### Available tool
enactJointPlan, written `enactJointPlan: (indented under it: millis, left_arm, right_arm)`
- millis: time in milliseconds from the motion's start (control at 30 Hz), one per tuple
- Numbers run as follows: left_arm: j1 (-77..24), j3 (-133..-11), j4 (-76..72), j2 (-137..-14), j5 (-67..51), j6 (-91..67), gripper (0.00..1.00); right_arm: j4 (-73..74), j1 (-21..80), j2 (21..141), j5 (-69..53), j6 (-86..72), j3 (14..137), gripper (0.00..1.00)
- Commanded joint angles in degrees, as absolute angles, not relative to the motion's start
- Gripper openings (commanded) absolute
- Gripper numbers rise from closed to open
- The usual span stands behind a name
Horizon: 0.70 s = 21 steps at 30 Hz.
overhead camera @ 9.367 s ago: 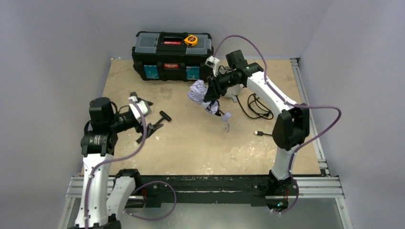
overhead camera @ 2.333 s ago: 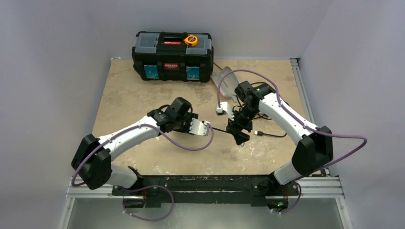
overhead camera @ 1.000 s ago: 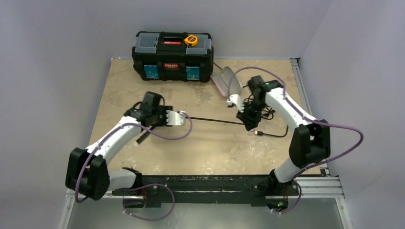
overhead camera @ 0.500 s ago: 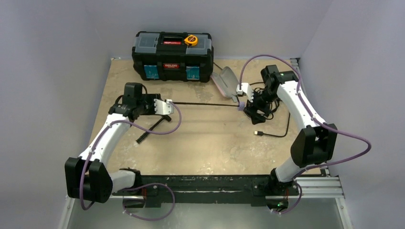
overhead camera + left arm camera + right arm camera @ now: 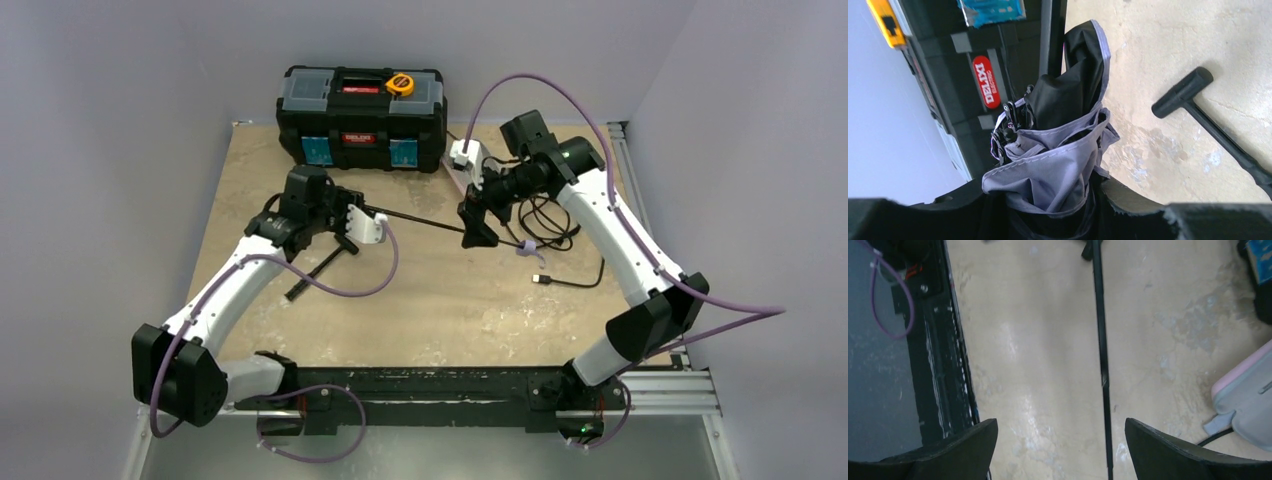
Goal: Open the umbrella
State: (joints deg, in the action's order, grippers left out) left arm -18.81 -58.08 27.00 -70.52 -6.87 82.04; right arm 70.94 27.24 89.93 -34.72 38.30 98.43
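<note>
Fingers (image 5: 1140,207) of the left gripper (image 5: 348,215) were clamped on the umbrella (image 5: 1058,165) by its bunched canopy, just in front of the toolbox (image 5: 360,115). The right gripper (image 5: 1060,430) hung wide open, holding nothing, over the extended shaft (image 5: 1100,340). The handle (image 5: 527,246) lay low by the table (image 5: 430,300). Opening well likely called for the right to close squarely on the shaft near the canopy, while the left eased off so the ribs could spread.
</note>
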Motion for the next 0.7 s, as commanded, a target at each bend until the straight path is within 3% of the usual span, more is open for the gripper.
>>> enactJointPlan:
  millis: [0,267,567,667]
  left_arm:
    - [-22.04,-59.00,19.15,-67.64,-5.60,84.60,0.00]
    - [-27.95,-54.69,7.57,-63.14,-6.28,90.25,0.00]
    - [-32.37,-53.40,3.49,-60.74,-4.16,92.84,0.00]
    - [-32.87,-51.85,4.83,-58.95,-6.31,95.29,0.00]
  right_arm:
    - [59.37,29.06,91.55,-40.08,25.85,100.66,0.98]
    - [50.99,33.29,99.52,-40.95,18.53,100.22,0.92]
    - [43.66,34.74,102.12,-44.90,10.40,101.23,0.55]
    - [39.74,35.75,101.99,-46.54,6.52,100.47,0.31]
